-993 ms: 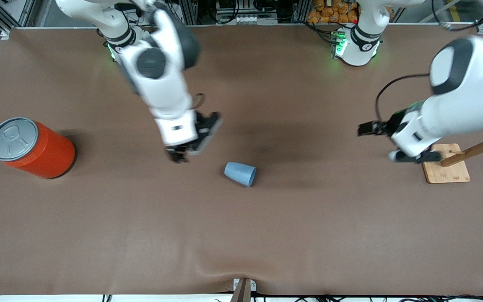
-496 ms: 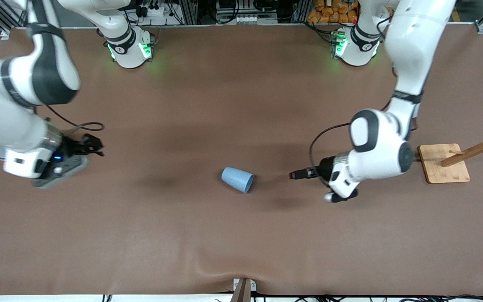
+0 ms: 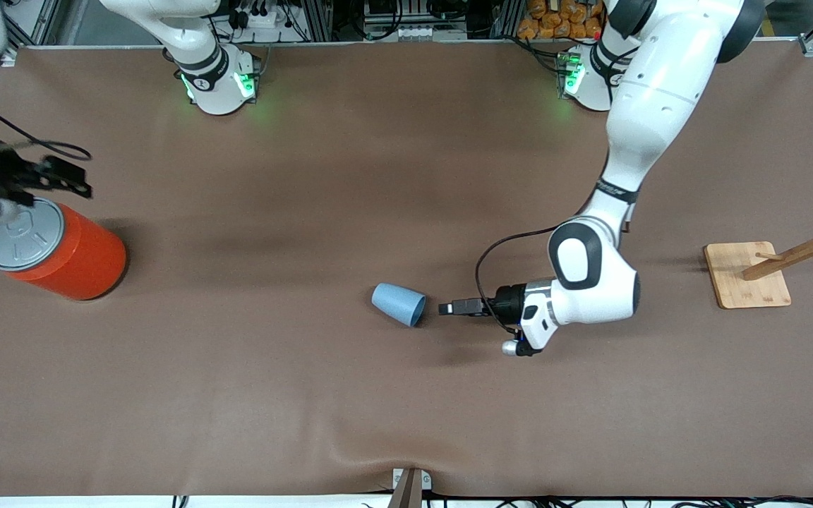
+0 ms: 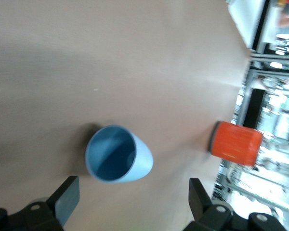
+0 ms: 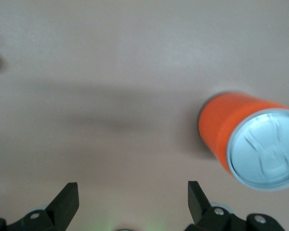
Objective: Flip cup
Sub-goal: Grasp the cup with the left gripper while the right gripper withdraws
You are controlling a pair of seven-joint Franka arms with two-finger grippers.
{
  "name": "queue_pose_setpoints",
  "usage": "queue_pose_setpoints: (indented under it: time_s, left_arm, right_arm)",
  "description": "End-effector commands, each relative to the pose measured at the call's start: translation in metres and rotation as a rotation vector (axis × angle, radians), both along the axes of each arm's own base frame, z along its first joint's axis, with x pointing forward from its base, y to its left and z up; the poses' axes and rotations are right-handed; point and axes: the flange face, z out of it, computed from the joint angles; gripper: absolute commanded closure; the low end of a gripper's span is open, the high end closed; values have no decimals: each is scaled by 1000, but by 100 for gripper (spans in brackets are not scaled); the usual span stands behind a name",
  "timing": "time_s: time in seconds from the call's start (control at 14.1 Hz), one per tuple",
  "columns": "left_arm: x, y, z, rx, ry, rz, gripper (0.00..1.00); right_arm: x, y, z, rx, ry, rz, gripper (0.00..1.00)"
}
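The light-blue cup (image 3: 398, 303) lies on its side in the middle of the brown table, its mouth toward my left gripper. My left gripper (image 3: 449, 307) is low, just beside the cup's mouth on the side of the left arm's end, not touching it. In the left wrist view the cup (image 4: 118, 154) shows its dark blue inside a little ahead of the open, empty left gripper (image 4: 132, 199). My right gripper (image 3: 71, 180) hangs beside the orange can at the right arm's end, and the right wrist view shows the right gripper (image 5: 132, 199) open and empty.
The orange can (image 3: 61, 250) with a grey lid stands near the right arm's end; it also shows in the right wrist view (image 5: 250, 144) and the left wrist view (image 4: 236, 143). A wooden rack on a square base (image 3: 745, 275) stands at the left arm's end.
My left arm has swung from beside the wooden rack to just beside the cup's mouth. My right arm has pulled away from the middle to the orange can. The cup has shifted slightly.
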Motion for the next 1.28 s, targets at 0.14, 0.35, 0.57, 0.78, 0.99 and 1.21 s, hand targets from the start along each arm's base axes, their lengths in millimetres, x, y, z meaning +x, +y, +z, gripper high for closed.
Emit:
queue_pose_setpoints:
  time_s: [0.14,0.35,0.57,0.78,0.99,1.21]
  left_arm:
    - [-3,-34,-26,-101,-85,-48,0]
    - [-14,-48,-37,-102,-74,-72,0]
    - [-24,-59,-53,-100,-101,-115,0]
    - [-33,-71,-57,-100,-104,-140,15]
    - [-39,-78,-57,-97,-105,-157,55]
    - [-42,-84,-50,-92,-111,-173,100]
  right_arm:
    - [-25,-11,31,6,65,-169,0]
    - [-23,0,38,3,47,-162,0]
    - [-18,12,43,2,26,-139,0]
    - [-14,19,53,-1,-13,-125,0]
    - [-11,23,56,1,-36,-118,0]
    - [-10,21,56,-9,-38,-119,0]
